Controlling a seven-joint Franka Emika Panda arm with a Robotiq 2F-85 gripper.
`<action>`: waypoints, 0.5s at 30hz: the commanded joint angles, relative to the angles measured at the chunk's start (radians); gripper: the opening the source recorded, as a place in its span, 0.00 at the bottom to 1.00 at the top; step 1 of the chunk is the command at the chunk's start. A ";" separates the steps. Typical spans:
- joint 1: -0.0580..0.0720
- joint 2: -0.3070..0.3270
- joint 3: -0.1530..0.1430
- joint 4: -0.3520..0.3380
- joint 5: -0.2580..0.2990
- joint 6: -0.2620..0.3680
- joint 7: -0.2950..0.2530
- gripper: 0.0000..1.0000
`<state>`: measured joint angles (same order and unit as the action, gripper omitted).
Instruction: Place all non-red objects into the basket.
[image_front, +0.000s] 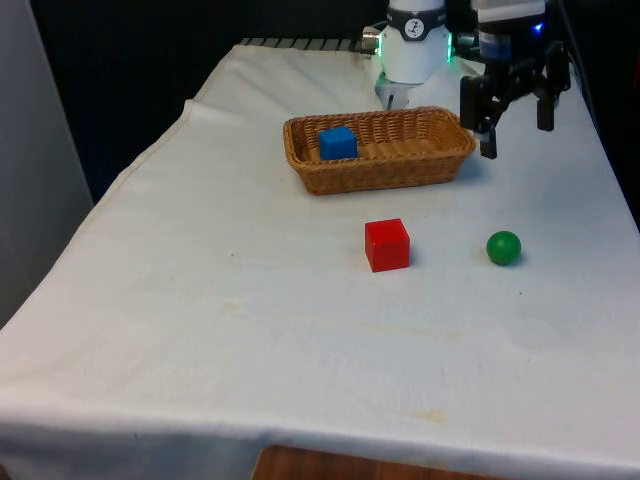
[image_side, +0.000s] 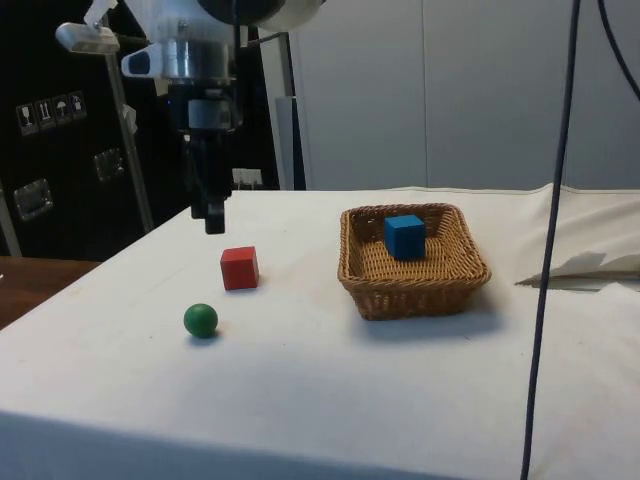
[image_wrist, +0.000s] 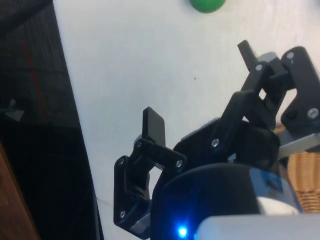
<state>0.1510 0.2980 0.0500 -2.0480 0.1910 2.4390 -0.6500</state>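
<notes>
Nearest in the front view lies the white tablecloth (image_front: 200, 330), faintly stained and creased, draped over the table edge. Farther in, the green ball (image_front: 504, 247) sits alone, with the red cube (image_front: 387, 245) at its nine o'clock, well apart. Beyond them stands the wicker basket (image_front: 400, 175), the blue cube (image_front: 338, 142) already inside near its left end. At the basket's three o'clock the gripper (image_front: 517, 125) hangs above the cloth, fingers spread wide with nothing between them.

The ball is the one non-red thing not yet in the basket, so fetching it is likely the step in hand. It lies toward six o'clock from the gripper. To do this well, centre the spread fingers over the ball before descending; a ball rolls if nudged off-centre. Close on its widest part. Leave the red cube untouched.

Behind are dark curtains; in the side view, what seem to be pale panels.
</notes>
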 joint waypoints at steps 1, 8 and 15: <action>0.007 0.013 -0.006 0.017 -0.018 -0.009 0.022 1.00; 0.012 0.070 0.002 0.080 -0.017 -0.015 0.050 1.00; 0.018 0.118 0.010 0.122 -0.014 -0.028 0.069 1.00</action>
<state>0.1620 0.4090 0.0640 -1.9340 0.1860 2.4220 -0.5950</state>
